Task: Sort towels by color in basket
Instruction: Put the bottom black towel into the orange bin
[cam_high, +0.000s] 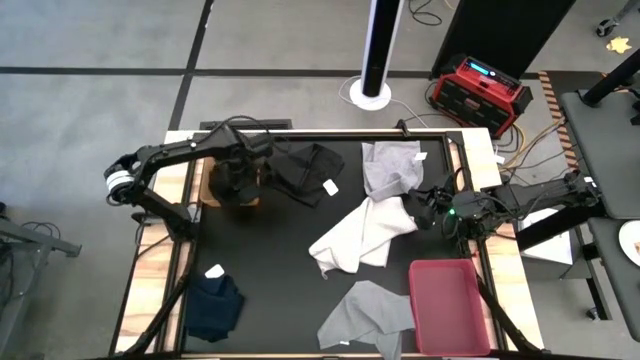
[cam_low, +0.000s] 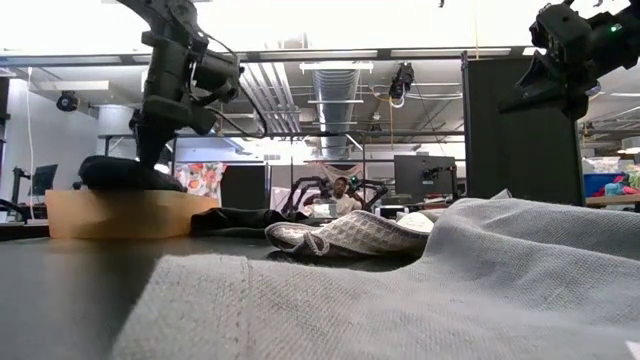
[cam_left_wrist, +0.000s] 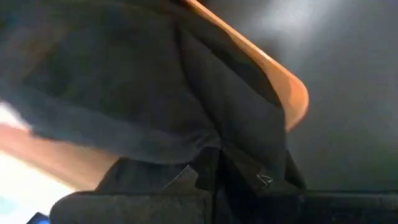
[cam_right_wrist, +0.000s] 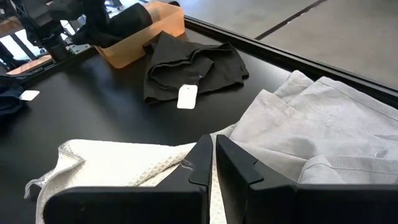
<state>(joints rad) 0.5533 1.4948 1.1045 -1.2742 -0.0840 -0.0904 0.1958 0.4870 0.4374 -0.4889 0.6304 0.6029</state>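
Note:
My left gripper (cam_high: 238, 180) points down into a tan basket (cam_high: 208, 192) at the far left and is shut on a black towel (cam_left_wrist: 155, 93) heaped inside it. A second black towel (cam_high: 305, 170) with a white tag lies flat on the table beside the basket. A grey towel (cam_high: 390, 165), a white towel (cam_high: 360, 235), another grey towel (cam_high: 365, 315) and a navy towel (cam_high: 215, 305) lie spread over the table. My right gripper (cam_high: 430, 205) hangs shut above the white and grey towels, holding nothing. My left gripper pinches a bunched fold of the black towel (cam_left_wrist: 208, 146) between its two shut fingers, coming from above and pointing down. The towel sits piled in the tan basket (cam_low: 120, 212), its creases gathering toward the fingertips; how many layers are caught cannot be told.
A red basket (cam_high: 450, 305) stands at the near right beside the near grey towel. The black tabletop has a raised black frame along its edges. Bare table lies between the navy towel and the white towel. A red box and a white post stand on the floor beyond the far edge.

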